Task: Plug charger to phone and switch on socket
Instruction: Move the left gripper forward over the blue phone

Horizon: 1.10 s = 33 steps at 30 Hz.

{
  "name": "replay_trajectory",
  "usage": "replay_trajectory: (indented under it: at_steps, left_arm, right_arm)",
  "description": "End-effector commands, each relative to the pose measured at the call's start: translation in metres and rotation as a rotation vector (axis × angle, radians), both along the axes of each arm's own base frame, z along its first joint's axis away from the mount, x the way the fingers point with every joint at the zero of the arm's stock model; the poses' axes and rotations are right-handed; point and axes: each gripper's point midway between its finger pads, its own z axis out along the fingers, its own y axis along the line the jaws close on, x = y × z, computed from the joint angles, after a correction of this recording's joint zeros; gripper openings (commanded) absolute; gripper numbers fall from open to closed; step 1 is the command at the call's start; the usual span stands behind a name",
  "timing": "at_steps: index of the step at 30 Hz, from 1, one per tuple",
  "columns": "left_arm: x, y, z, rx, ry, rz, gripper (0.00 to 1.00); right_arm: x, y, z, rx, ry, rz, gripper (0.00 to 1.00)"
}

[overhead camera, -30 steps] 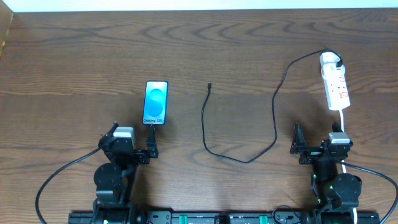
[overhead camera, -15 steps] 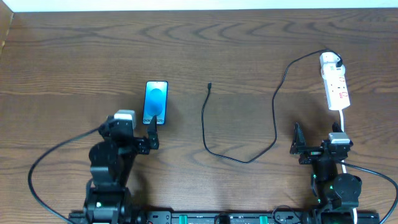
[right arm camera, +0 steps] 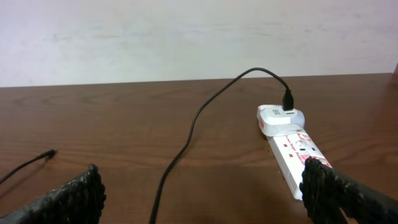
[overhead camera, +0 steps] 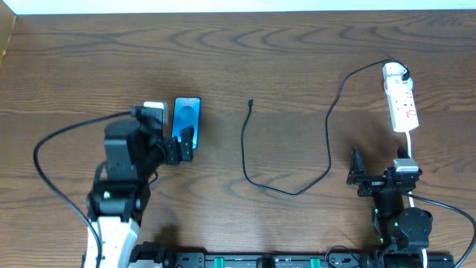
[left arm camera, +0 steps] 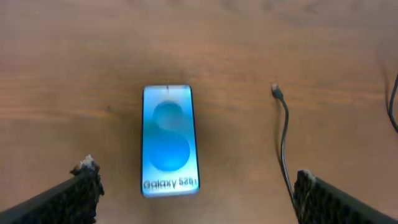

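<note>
The phone point(overhead camera: 187, 113) lies flat on the wooden table, its blue screen up; the left wrist view shows it point(left arm camera: 169, 140) with the "Galaxy S25" text at its near end. My left gripper point(overhead camera: 181, 143) is open and hovers over the phone's near end, its fingers point(left arm camera: 198, 190) wide on either side. The charger's black cable point(overhead camera: 329, 152) curves across the table; its plug tip point(overhead camera: 251, 102) lies free right of the phone point(left arm camera: 275, 91). Its white adapter point(overhead camera: 393, 72) sits in the socket point(overhead camera: 404, 106). My right gripper point(overhead camera: 378, 173) is open and empty, near the socket point(right arm camera: 297, 154).
The socket's white cord point(overhead camera: 410, 141) runs down toward the right arm. The left arm's black lead point(overhead camera: 43, 160) loops over the table at the left. A white wall point(right arm camera: 186, 37) stands behind the table's far edge.
My left arm has risen and reached forward, so the open gripper now sits over the phone's near end. The right arm, cable and socket have not moved.
</note>
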Motion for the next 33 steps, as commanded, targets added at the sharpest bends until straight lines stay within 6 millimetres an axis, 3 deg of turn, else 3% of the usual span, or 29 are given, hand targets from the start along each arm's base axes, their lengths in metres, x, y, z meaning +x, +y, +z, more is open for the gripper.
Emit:
replay_trajectory:
  at_steps: [1, 9, 14, 23, 33]
  left_arm:
    - [0.015, -0.002, 0.02, 0.001, 0.034, -0.019, 0.99]
    - [0.039, -0.003, 0.036, 0.004, 0.223, -0.019, 0.99]
    - [0.06, -0.003, 0.035, 0.025, 0.387, -0.041, 0.99]
    - [0.085, -0.003, -0.007, 0.044, 0.559, -0.057, 0.98]
    - [0.093, -0.007, -0.053, 0.029, 0.67, -0.075, 0.99]
  right_arm:
    - [0.0, 0.0, -0.001, -0.005, -0.001, 0.0, 0.99]
    - [0.0, 0.0, -0.001, -0.005, -0.001, 0.0, 0.99]
    - [0.0, 0.0, 0.0, -0.005, -0.002, 0.0, 0.99]
    - [0.0, 0.0, 0.0, -0.005, -0.002, 0.0, 0.99]
    - [0.0, 0.0, 0.0, -0.005, -0.002, 0.0, 0.99]
